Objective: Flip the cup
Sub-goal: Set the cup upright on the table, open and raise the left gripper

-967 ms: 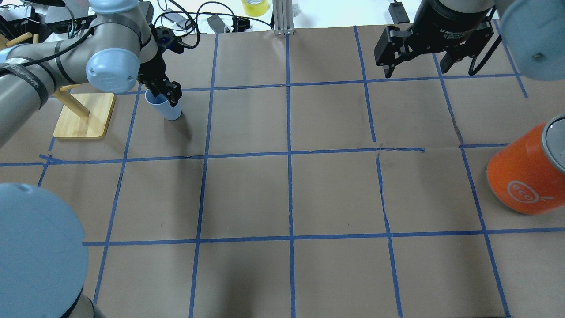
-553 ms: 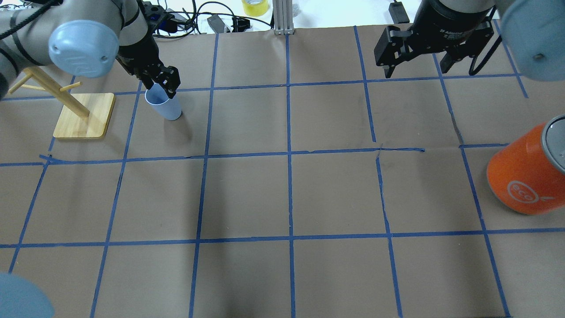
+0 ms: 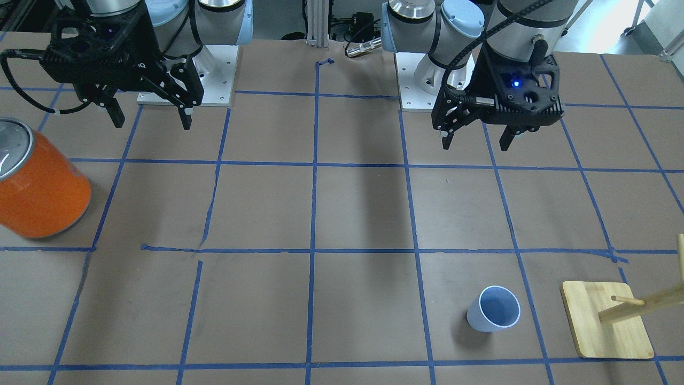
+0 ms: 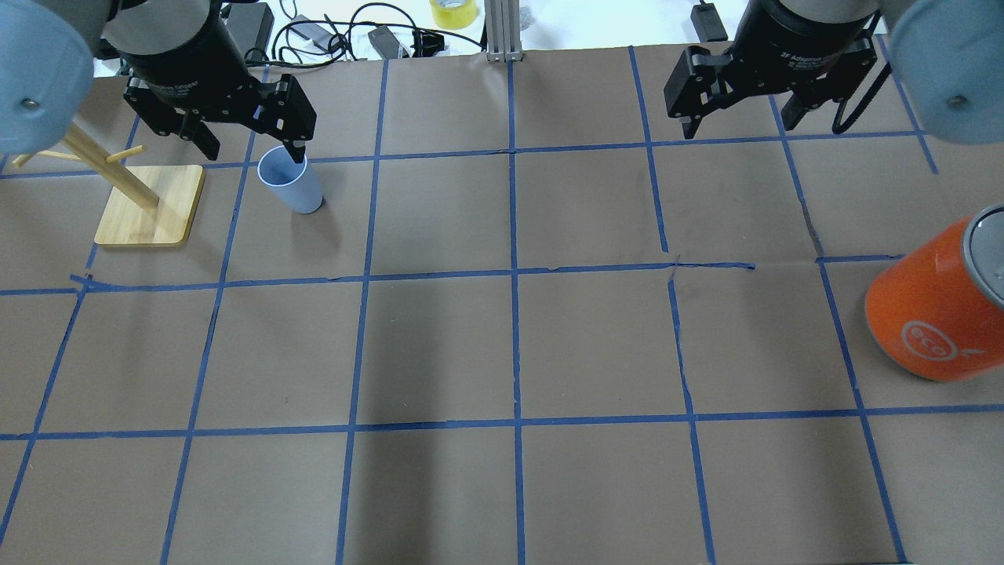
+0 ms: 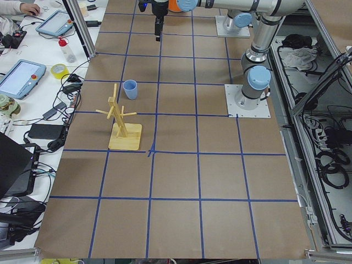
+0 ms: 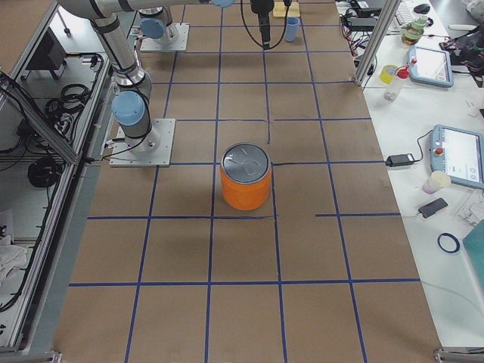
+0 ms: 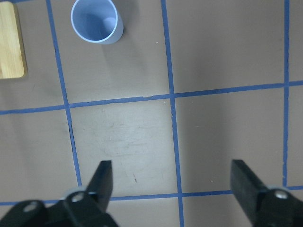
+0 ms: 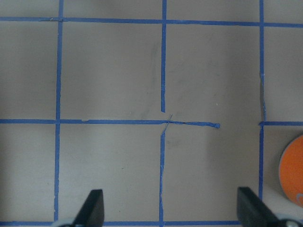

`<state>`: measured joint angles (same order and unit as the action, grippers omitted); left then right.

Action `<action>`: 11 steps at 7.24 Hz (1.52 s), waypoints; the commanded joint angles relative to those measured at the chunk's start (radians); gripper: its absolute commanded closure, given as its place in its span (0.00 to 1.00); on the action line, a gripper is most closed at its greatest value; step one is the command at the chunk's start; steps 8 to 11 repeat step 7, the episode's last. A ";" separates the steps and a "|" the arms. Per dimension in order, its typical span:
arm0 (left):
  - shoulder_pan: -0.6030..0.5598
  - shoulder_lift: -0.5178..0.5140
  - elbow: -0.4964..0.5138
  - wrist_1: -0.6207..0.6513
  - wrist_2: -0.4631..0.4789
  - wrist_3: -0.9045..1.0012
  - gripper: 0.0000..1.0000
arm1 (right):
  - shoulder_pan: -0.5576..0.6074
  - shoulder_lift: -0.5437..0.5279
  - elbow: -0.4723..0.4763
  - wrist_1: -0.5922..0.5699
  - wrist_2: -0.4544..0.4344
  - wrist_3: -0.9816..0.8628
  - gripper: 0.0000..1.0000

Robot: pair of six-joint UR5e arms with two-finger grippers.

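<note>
- In the front-facing view you see the cup (image 3: 493,308) upright on the worktop (image 3: 363,214), mouth up. It is just beside the base of the wooden stand (image 3: 606,321) and not touching it.
- The left tool (image 3: 475,145) hangs spread and holds nothing, well apart from the stand on the robot's side.
- The right tool (image 3: 150,124) is spread as well, at the end of the worktop opposite the stand, where the orange can (image 3: 40,187) also sits.
- In the overhead view the cup sits beside the stand's base, on the side toward the can. One finger of the left tool overlaps the cup's rim here, and you cannot tell contact from this angle. Both tools are spread wide.
- From the left end of the worktop, the cup stands just beyond the stand, upright.
- From the right end, the can is near you with its silver lid up. The cup is small and far off next to the stand.
- The left wrist camera looks down into the cup's open mouth, with a corner of the stand's base close by. The tool's fingers (image 7: 102,177) are wide apart with nothing between them, and well apart from the cup.
- The right wrist camera shows its tool's fingers wide apart over taped worktop, with a slice of the can at the edge.
</note>
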<state>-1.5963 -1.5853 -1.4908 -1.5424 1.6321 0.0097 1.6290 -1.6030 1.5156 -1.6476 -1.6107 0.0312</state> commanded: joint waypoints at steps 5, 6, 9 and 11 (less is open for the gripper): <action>0.001 0.027 -0.011 -0.019 -0.032 -0.034 0.04 | 0.000 0.000 0.000 0.000 0.000 0.001 0.00; 0.001 0.030 -0.012 -0.030 -0.032 -0.034 0.04 | 0.000 0.000 0.000 0.000 0.002 0.001 0.00; 0.001 0.033 -0.014 -0.030 -0.032 -0.027 0.04 | 0.000 0.000 0.000 0.000 0.000 0.001 0.00; 0.001 0.033 -0.014 -0.030 -0.032 -0.027 0.04 | 0.000 0.000 0.000 0.000 0.000 0.001 0.00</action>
